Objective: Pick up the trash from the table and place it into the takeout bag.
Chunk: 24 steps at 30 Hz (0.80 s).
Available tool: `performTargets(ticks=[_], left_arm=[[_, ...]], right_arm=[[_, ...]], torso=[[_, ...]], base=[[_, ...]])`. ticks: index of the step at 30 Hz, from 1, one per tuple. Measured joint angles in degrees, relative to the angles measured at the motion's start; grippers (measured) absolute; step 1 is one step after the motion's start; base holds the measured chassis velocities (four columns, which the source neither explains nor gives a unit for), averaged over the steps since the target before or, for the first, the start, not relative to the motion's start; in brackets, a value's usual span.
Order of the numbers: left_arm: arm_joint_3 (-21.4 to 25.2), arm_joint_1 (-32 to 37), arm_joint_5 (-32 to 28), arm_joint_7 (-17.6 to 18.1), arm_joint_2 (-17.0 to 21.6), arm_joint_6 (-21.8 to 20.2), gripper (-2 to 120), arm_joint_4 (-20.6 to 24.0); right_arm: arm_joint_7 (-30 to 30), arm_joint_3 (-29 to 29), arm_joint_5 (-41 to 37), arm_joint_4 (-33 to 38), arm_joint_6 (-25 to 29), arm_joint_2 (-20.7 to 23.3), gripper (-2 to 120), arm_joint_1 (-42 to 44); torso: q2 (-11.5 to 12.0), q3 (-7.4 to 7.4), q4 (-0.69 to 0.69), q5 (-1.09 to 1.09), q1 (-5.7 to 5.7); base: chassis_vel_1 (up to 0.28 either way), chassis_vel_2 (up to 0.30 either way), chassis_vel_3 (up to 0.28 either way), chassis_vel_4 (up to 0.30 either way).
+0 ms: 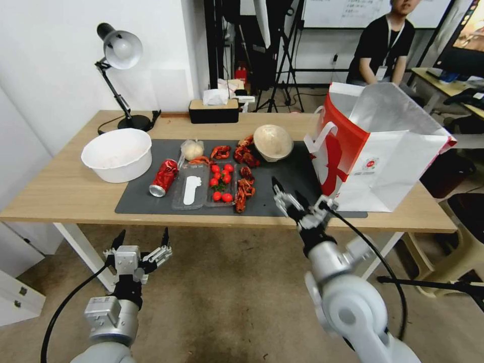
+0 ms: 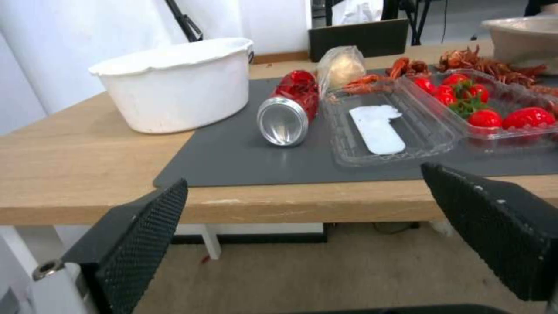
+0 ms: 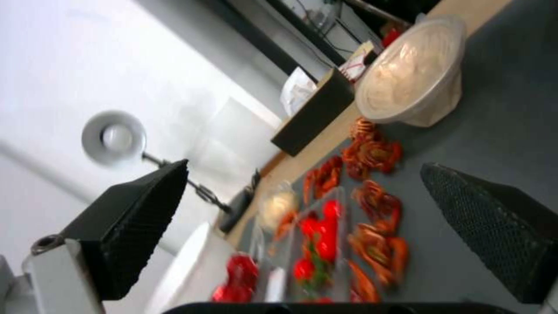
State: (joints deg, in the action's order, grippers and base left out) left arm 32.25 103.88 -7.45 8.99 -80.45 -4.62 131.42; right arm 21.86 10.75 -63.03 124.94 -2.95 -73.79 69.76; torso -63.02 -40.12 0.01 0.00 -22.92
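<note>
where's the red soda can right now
In the head view the crushed red soda can lies on its side on the dark grey mat, left part, between the large white plastic bowl and the clear plastic tray.

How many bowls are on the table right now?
2. A white bowl sits left of the mat; a beige bowl leans on the mat's far side, near the paper bag.
</note>
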Motion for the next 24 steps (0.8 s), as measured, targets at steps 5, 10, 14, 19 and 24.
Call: performTargets(ticks=[5, 10, 14, 19, 24], left_arm=[[0.7, 0.8, 0.0, 0.0, -0.2, 0.1, 100, 0.2], [1.2, 1.3, 0.0, 0.0, -0.2, 0.3, 100, 0.2], [1.4, 1.3, -0.1, 0.1, -0.4, 0.3, 100, 0.3], [1.3, 0.8, -0.1, 0.1, -0.2, 0.1, 100, 0.3], [1.2, 0.6, -0.1, 0.1, -0.2, 0.0, 100, 0.4]], right_arm=[[5.4, -0.1, -3.9, -3.4, 0.8, -1.7, 100, -6.6], [13.5, -0.1, -6.2, -8.6, 1.4, -3.4, 100, -13.0], [19.1, 0.2, -7.0, -13.5, 2.0, -4.8, 100, -17.1], [23.1, 0.1, -7.7, -17.4, 2.2, -6.4, 100, -20.6], [25.0, -0.4, -8.1, -18.9, 1.6, -7.8, 100, -22.4]], torso=[[0.0, 0.00, 0.00, 0.00, 0.00], [0.0, 0.00, 0.00, 0.00, 0.00], [0.0, 0.00, 0.00, 0.00, -0.01], [0.0, 0.00, -0.01, 0.00, 0.00], [0.0, 0.01, 0.00, 0.00, 0.00]], base=[[0.000, 0.000, 0.000, 0.000], [0.000, 0.000, 0.000, 0.000], [0.000, 0.000, 0.000, 0.000], [0.000, 0.000, 0.000, 0.000], [0.000, 0.000, 0.000, 0.000]])
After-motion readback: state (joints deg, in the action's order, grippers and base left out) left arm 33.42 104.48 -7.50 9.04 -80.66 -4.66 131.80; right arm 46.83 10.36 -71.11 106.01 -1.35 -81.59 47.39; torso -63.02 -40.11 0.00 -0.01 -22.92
